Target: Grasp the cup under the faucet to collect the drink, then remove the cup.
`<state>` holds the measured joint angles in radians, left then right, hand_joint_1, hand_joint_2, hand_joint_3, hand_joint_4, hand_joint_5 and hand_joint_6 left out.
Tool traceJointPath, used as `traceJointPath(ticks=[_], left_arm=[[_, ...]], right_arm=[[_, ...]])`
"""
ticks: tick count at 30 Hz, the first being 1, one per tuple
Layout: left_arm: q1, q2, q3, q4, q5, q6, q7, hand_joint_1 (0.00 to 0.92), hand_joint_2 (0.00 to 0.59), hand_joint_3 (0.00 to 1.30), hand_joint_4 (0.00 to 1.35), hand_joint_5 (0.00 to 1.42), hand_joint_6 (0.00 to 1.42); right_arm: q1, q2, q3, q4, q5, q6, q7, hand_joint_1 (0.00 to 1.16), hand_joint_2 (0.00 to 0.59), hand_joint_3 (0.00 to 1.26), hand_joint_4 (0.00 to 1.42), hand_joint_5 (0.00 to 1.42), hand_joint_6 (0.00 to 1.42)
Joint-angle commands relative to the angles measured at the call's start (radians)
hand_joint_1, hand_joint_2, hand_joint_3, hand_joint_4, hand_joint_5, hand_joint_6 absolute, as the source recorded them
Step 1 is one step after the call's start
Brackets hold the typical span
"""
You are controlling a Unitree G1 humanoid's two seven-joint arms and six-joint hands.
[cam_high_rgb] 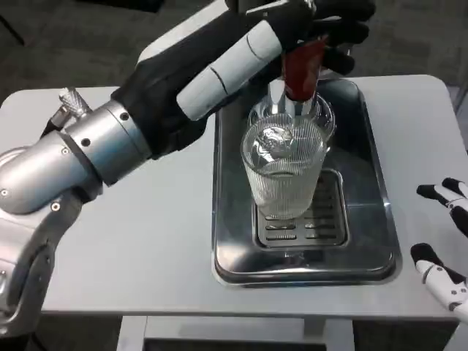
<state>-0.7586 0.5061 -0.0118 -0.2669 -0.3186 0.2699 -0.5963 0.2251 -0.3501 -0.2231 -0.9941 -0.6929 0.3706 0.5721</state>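
ribbed clear cup stands upright at frame centre on the slotted drain grate inside the steel drip tray, long axis vertical, mouth up, directly below the faucet spout. contents too clear to judge, some glint inside, fill level cannot tell. red tap handle sits at 12 o'clock from the cup, just above it. left hand is up there at 12 o'clock, fingers open around the red handle, so grasping neither the tap nor the cup. its forearm runs off toward 9–10 o'clock. right hand waits at 3–4 o'clock from the cup, well apart, outside the tray rim, fingers spread and holding nothing. judgement: the right hand is the free one for the cup and would come in sideways from 3 o'clock, over the tray's right wall; the spout close above leaves little lift room, so slide out toward 6 o'clock first. white table under the tray, dark floor beyond at 12 o'clock.
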Motion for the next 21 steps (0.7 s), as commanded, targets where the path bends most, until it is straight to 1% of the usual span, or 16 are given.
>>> traceJointPath(ticks=[1,6,10,21], left_arm=[[0.024,0.029,-0.021,-0.024,0.041,-0.025,-0.040,0.000,0.093,0.23,0.19,0.28,0.17],[0.049,0.046,-0.044,-0.042,0.072,-0.038,-0.071,0.000,0.088,0.23,0.19,0.28,0.15],[0.059,0.057,-0.049,-0.041,0.087,-0.056,-0.079,0.000,0.085,0.23,0.19,0.28,0.15],[0.079,0.094,-0.064,-0.014,0.156,-0.147,-0.094,0.000,0.083,0.21,0.19,0.26,0.12]], right_arm=[[0.009,-0.003,-0.005,-0.010,0.017,0.006,-0.006,0.32,0.502,0.11,0.00,0.00,0.06],[0.009,-0.002,-0.002,-0.013,0.027,0.017,-0.005,0.32,0.502,0.11,0.00,0.00,0.06],[0.003,0.000,-0.003,-0.022,0.037,0.027,-0.004,0.32,0.502,0.11,0.00,0.00,0.06],[-0.006,0.000,0.009,-0.013,0.059,0.040,-0.013,0.33,0.498,0.11,0.00,0.00,0.06]])
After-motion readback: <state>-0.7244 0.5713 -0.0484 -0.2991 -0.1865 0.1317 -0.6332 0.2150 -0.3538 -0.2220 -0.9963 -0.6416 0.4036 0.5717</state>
